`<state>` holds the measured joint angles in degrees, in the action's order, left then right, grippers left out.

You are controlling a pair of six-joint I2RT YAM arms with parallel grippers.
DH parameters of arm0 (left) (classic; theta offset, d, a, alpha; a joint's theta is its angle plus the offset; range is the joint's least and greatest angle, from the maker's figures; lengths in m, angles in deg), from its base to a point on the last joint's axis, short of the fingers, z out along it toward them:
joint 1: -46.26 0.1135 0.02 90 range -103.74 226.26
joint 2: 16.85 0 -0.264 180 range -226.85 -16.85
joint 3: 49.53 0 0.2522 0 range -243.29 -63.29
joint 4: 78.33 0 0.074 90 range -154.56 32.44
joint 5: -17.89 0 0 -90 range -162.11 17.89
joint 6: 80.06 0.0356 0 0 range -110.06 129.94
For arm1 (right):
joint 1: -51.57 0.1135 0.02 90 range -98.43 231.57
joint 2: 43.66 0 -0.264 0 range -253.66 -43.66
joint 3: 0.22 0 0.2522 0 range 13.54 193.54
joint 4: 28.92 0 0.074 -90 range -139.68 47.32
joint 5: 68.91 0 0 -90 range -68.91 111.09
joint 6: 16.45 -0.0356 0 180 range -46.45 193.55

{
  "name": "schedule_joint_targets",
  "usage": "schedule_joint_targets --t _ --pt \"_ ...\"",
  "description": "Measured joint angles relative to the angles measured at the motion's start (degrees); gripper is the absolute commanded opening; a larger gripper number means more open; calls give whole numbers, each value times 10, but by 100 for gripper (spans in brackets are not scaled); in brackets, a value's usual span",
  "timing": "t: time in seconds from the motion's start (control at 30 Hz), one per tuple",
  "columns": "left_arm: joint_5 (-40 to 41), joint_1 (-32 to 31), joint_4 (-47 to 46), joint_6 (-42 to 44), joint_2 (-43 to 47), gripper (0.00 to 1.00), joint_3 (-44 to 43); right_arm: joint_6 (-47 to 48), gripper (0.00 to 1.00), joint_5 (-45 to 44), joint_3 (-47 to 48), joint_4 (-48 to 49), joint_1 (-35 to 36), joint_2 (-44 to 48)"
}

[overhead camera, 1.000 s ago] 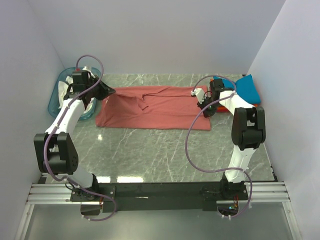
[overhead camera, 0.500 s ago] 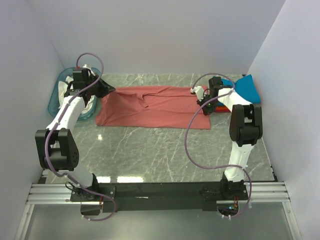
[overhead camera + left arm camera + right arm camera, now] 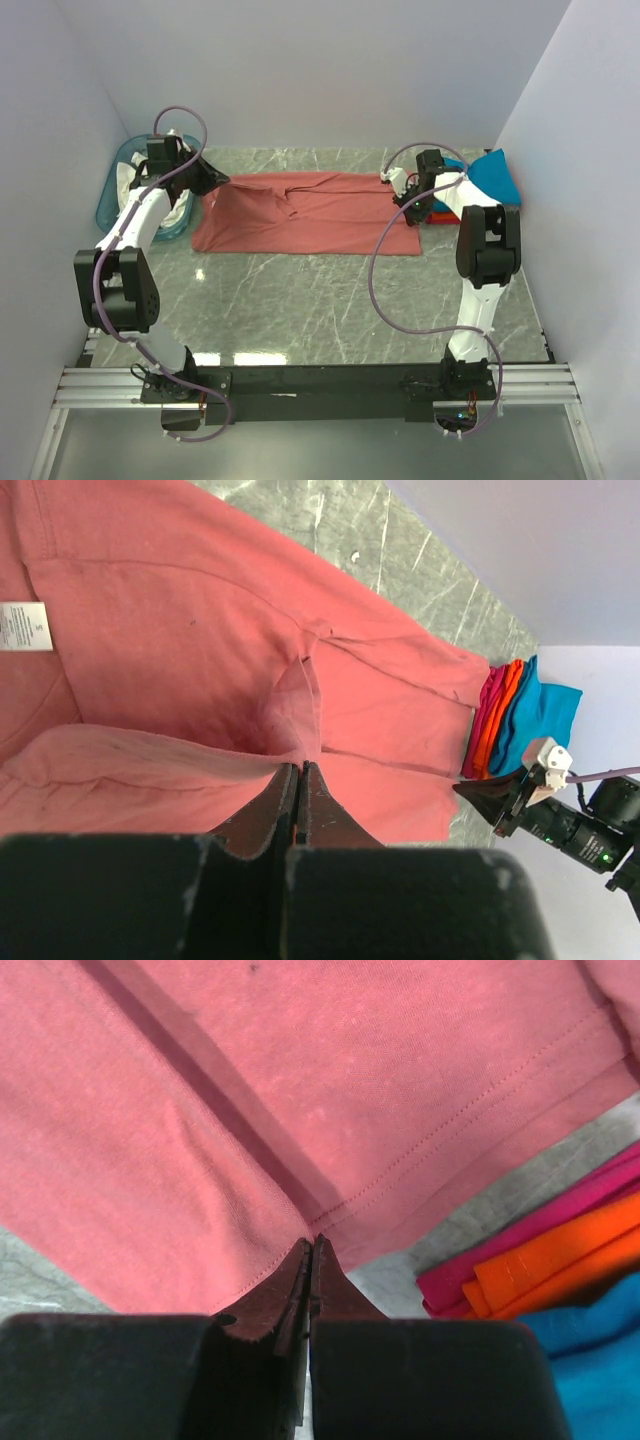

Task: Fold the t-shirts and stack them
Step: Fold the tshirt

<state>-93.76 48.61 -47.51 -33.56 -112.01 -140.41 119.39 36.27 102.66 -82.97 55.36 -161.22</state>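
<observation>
Dusty-red cloth fills both wrist views: the dusty-red t-shirt (image 3: 310,215) lies spread across the far half of the counter (image 3: 330,300), between the two arms. Over the last second we see almost no change in the shirt itself. Both arms have drawn their elbows in, and the right end effector (image 3: 403,190) has crept slightly toward the back wall at the shirt's right edge. The left end effector (image 3: 297,770) is clamped on a raised ridge of cloth at the left side. The right one's fingers are pressed together over the hem, but we cannot tell whether any cloth is caught. The folded stack (image 3: 550,1255) sits just beside that hem. We judge the fold already under way, with a side and sleeve turned over.
</observation>
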Motion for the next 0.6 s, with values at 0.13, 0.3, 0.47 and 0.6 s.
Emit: schedule_joint_targets --t 0.13,0.3,0.47,0.6 --pt "-1 1 3 4 -14 1 -17 0 0 -4 3 -1 0 -9" --pt "-2 2 5 7 -33 1 -34 -1 0 -7 9 -5 0 -10" --pt "-2 3 14 9 -49 0 -47 -4 0 -8 14 -6 0 -10" --pt "-1 4 17 9 -58 0 -54 -4 0 -8 16 -7 0 -11"
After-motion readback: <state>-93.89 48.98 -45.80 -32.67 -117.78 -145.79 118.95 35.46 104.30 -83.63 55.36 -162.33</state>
